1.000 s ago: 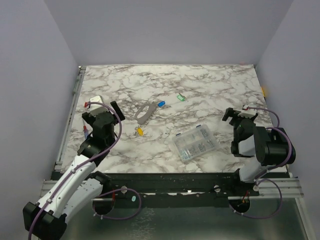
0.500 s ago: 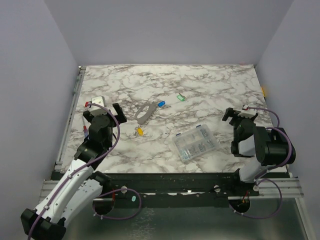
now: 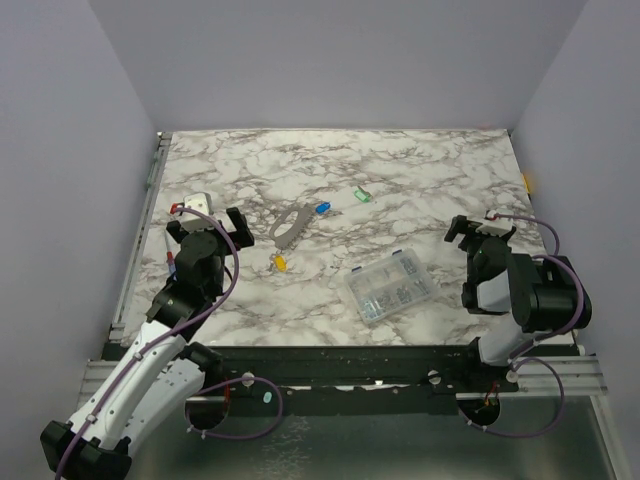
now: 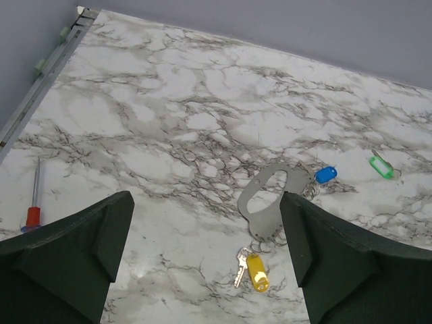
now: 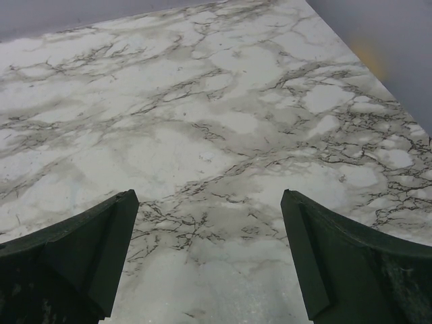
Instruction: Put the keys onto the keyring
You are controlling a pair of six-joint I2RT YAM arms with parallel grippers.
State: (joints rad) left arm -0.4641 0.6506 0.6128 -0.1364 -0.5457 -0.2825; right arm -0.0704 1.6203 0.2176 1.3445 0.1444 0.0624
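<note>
Left gripper (image 4: 204,216): fingers spread wide, holding nothing. The keyring (image 4: 259,217) lies flat on the table (image 4: 169,94) just ahead of it. The yellow key (image 4: 256,263) sits at the loop's near end and the blue key (image 4: 325,175) at its far end (contact cannot be confirmed). The green key (image 4: 381,167) lies farther right. Right gripper (image 5: 209,209): fully open, empty, well apart from all 3 keys.
</note>
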